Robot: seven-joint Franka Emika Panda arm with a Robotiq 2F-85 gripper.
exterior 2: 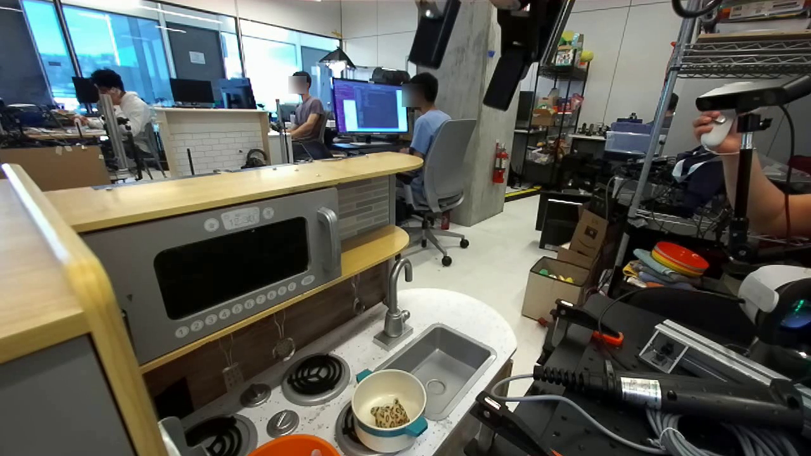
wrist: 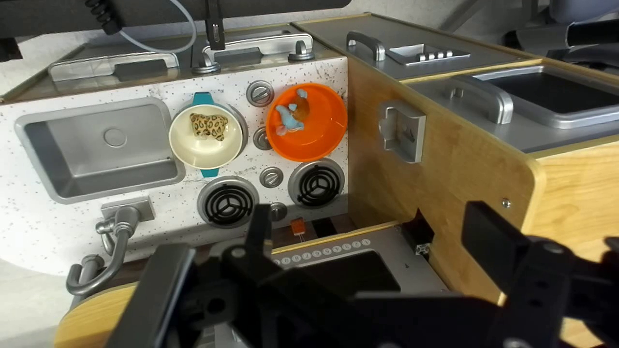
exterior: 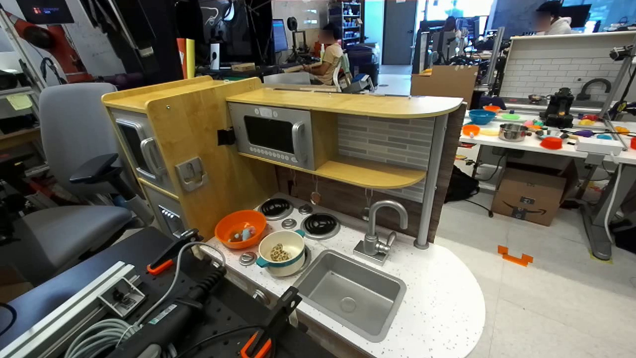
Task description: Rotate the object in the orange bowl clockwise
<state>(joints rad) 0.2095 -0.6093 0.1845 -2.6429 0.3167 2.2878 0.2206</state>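
Held the Robotiq pincer (wrist: pixel 370 215) wide and empty, with the blue-and-brown plush toy (wrist: pixel 297 113) in the orange bowl (wrist: pixel 316 133) well below it, so judged the reach not yet begun, and likely needed next to descend, grip softly and twist clockwise.

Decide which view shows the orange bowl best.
The wrist view: the orange bowl appears whole, from above. An exterior view shows the bowl smaller; in an exterior view, the bottom edge crops the bowl.
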